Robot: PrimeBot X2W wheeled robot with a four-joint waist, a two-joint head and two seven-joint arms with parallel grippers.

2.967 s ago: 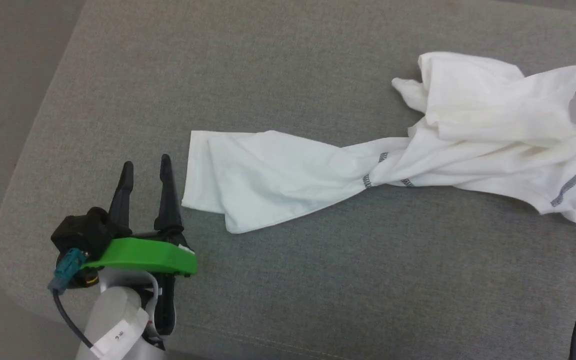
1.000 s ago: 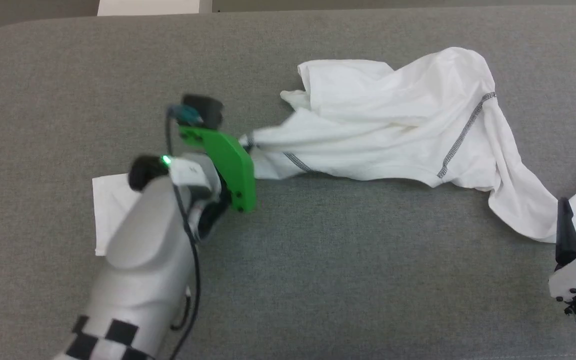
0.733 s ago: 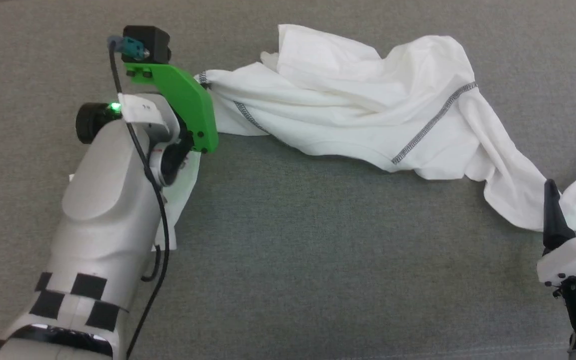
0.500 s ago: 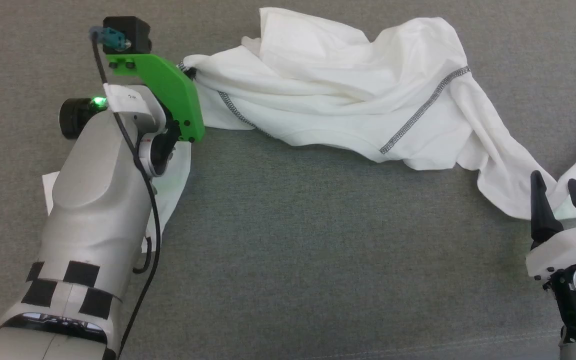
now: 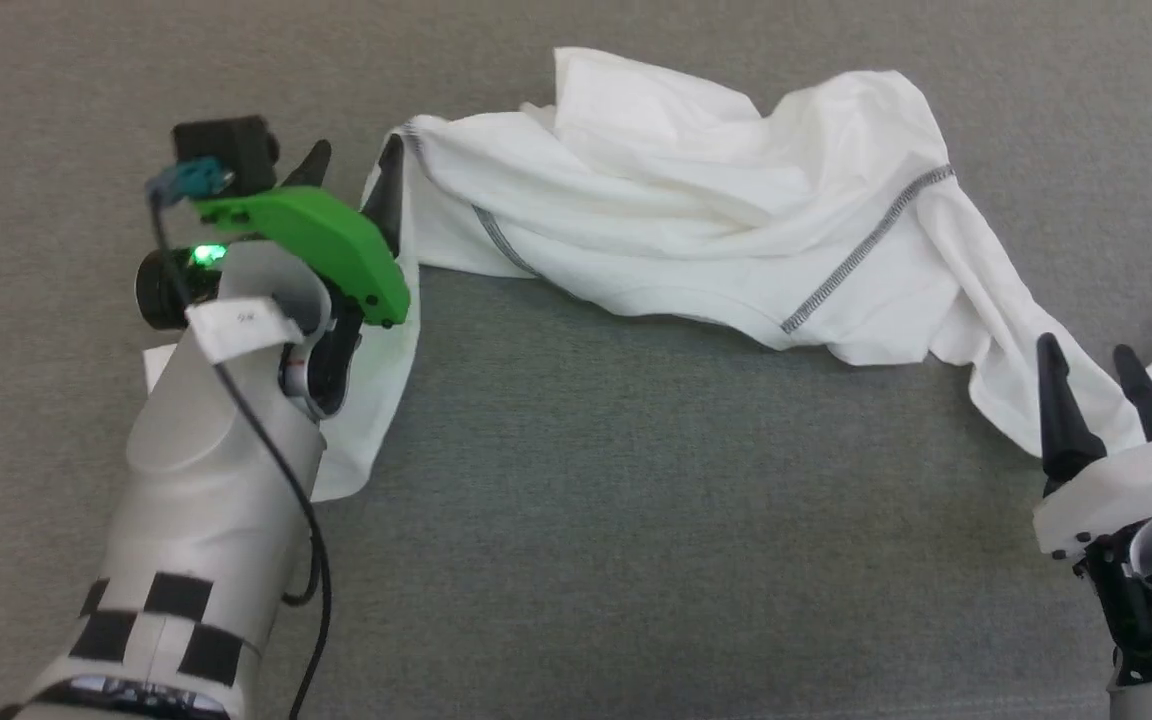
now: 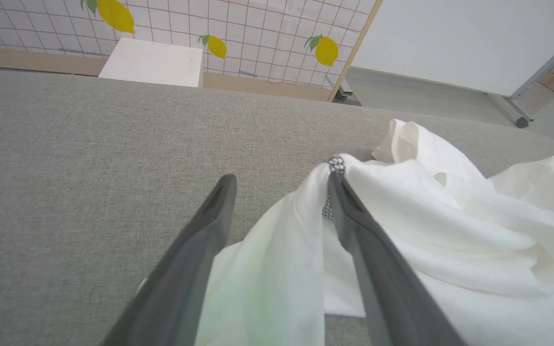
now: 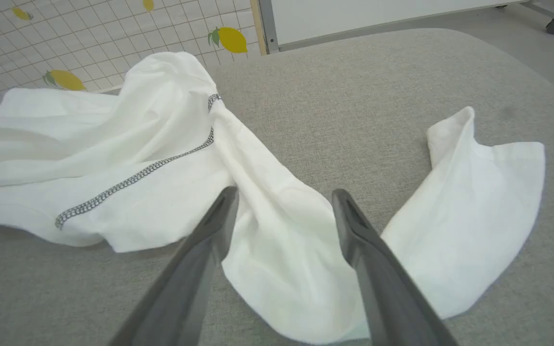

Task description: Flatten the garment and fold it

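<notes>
Crumpled white shirt [image 5: 696, 230] lay strung out across a grey table [image 5: 636, 520].
Thin, light and limp, it looked likely to sag and slip — cuffs, hem corners or stitched seams seemed the surest holds. The left hand [image 5: 356, 150] stood spread, with cloth draped over one finger; the right hand [image 5: 1083, 347] was spread above the other sleeve, gripping nothing. A white box [image 6: 152, 62] sat beyond the table — well clear.

The white shirt [image 5: 716, 230] lies bunched and wrinkled across the grey desk [image 5: 576, 560]. One sleeve [image 5: 376, 400] bends down on the left. The other sleeve [image 5: 1016, 380] trails right. Grey zigzag stitching [image 5: 866, 250] runs along a seam.
</notes>
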